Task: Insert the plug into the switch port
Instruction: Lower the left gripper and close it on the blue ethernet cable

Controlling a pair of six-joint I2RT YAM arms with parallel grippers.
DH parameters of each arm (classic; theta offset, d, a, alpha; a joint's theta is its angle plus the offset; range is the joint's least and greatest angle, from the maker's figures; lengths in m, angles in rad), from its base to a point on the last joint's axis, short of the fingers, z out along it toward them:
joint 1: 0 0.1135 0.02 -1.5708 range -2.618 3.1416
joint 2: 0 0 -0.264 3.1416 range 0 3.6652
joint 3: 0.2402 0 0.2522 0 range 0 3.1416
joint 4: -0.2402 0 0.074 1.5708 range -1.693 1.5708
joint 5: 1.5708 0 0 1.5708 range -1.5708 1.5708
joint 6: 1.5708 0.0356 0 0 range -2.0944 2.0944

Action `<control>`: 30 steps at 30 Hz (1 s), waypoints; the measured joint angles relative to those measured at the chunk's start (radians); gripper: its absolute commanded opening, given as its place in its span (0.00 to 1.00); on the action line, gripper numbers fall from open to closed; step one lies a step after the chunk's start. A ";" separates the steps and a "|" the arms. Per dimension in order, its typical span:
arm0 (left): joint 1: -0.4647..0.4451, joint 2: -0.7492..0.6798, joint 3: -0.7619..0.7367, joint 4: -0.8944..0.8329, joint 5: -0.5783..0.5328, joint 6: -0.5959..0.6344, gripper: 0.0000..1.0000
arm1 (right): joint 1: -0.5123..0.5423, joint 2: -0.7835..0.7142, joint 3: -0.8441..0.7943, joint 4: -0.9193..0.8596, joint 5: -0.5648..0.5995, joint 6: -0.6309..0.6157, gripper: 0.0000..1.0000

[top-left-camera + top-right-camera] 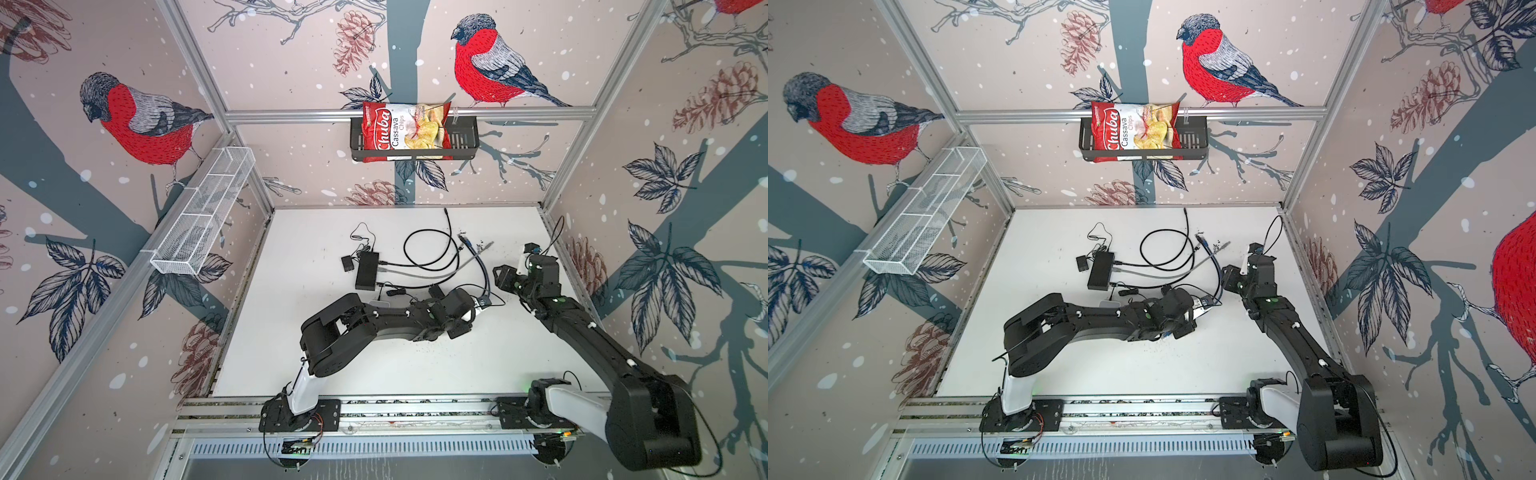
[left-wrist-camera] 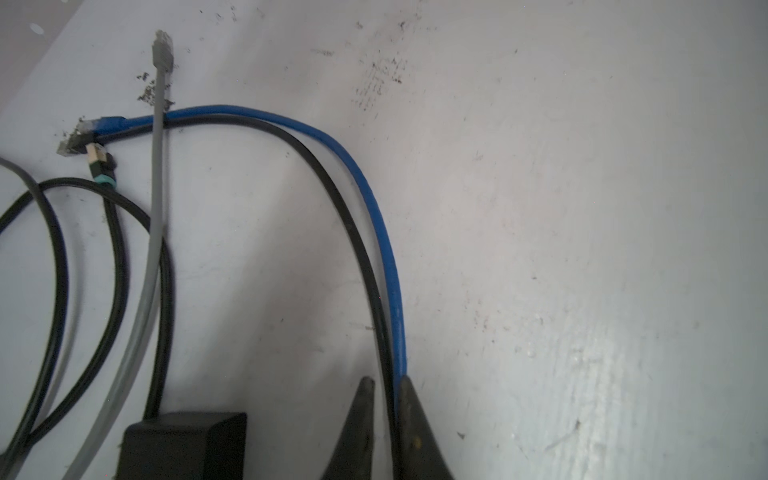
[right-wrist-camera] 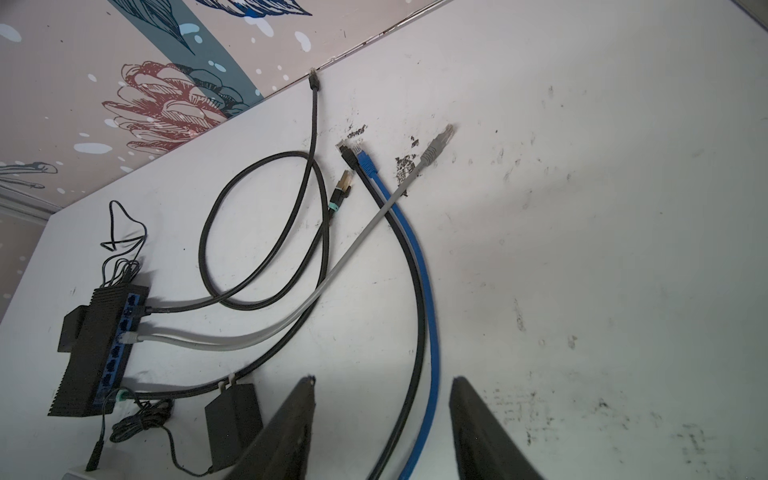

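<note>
Nearly shut over the black cable (image 2: 375,291), left hand (image 2: 386,380) hides where blue cable (image 2: 395,291) ends; right hand (image 3: 382,380) spread

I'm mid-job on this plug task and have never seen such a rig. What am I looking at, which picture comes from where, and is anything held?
The machine is two robot arms, left arm and right arm, mounted at the edge of a white table. Both top views look down on everything; the other two pictures come from a camera on each wrist. On the table lie a black switch with cables plugged in and loose ends, among them a blue plug and a grey plug. The left gripper has its jaws nearly closed over the black cable without holding it, the blue cable beside it. The right gripper hovers open, holding nothing.
</note>
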State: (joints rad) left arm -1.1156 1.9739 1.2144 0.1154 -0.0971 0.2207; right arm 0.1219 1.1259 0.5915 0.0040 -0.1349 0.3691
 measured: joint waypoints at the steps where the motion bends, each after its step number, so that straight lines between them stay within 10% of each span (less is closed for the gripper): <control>1: 0.003 -0.013 -0.008 0.008 0.005 0.000 0.14 | 0.000 -0.007 -0.005 0.007 -0.003 0.000 0.53; 10: 0.021 -0.016 -0.006 0.011 0.039 0.020 0.41 | 0.004 -0.029 -0.008 0.041 -0.009 -0.007 0.54; 25: 0.014 0.090 0.069 -0.075 0.039 0.019 0.42 | 0.004 -0.011 -0.008 0.043 -0.018 -0.008 0.54; 30: 0.012 0.113 0.081 -0.086 0.032 0.018 0.29 | 0.004 -0.007 -0.008 0.043 -0.021 -0.008 0.54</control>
State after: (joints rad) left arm -1.1038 2.0865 1.2957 0.0296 -0.0654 0.2390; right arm 0.1261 1.1191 0.5835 0.0475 -0.1562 0.3614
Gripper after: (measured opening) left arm 0.328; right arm 0.541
